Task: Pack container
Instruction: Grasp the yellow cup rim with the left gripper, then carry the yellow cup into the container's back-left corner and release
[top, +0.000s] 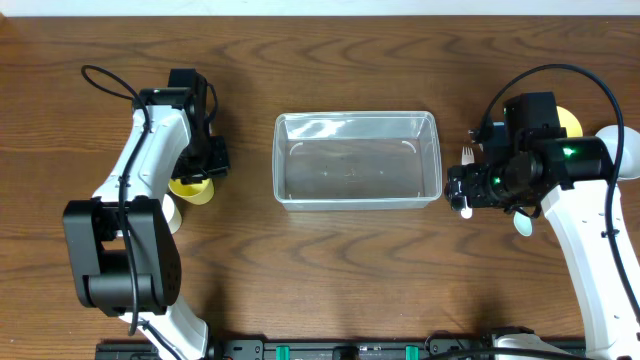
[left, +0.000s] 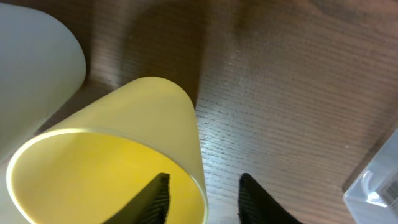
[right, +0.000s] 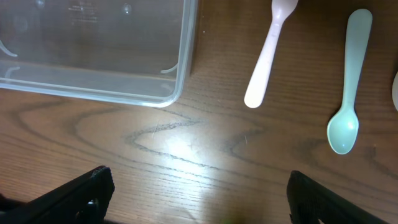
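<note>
The clear rectangular container (top: 356, 160) stands empty at the table's middle; its corner shows in the right wrist view (right: 175, 93). A yellow cup (top: 192, 190) sits left of it. My left gripper (top: 205, 168) is over that cup. In the left wrist view the yellow cup (left: 124, 149) fills the lower left, and my left gripper (left: 204, 199) is open with one finger inside the rim and one outside. My right gripper (right: 199, 193) (top: 462, 190) is wide open and empty over bare wood, just right of the container.
A pale pink utensil (right: 267, 56) and a mint spoon (right: 348, 93) lie on the table beyond the right gripper. A white cup (left: 31, 74) stands beside the yellow cup. A yellow bowl (top: 572, 122) and a white bowl (top: 628, 150) sit at the far right.
</note>
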